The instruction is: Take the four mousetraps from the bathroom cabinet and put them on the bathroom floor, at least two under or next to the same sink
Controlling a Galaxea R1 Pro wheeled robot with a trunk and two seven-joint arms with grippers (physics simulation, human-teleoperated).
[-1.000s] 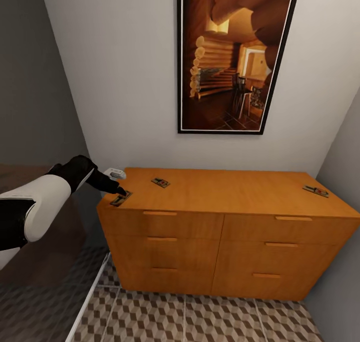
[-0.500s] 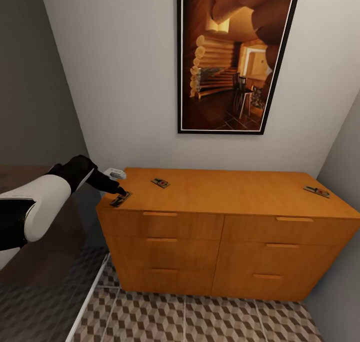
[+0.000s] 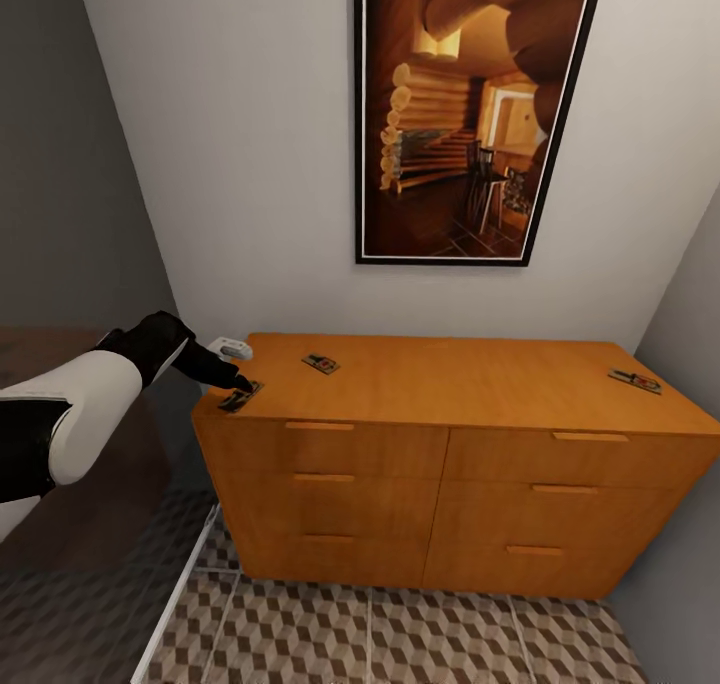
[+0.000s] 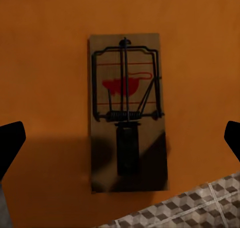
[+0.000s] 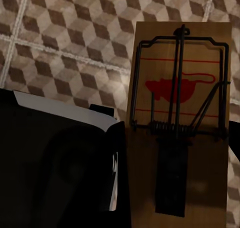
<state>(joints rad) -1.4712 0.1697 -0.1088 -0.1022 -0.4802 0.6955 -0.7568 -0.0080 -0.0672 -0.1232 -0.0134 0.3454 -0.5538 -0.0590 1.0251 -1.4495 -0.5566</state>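
Three mousetraps (image 3: 241, 399) flat on cabinet (image 3: 440, 464)

Our left arm (image 3: 70, 419) wears a glossy white rounded shell, black at the joints, tapering to a matte black gripper (image 3: 238, 384) with 2 fingers.

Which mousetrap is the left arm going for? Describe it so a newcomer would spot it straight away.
Start at the orange-wood cabinet under the tall framed picture. On its top, go to the front left corner: the mousetrap lies there at the edge, right under the left gripper. The other two on the top lie apart from it, one further back, one at the far right.
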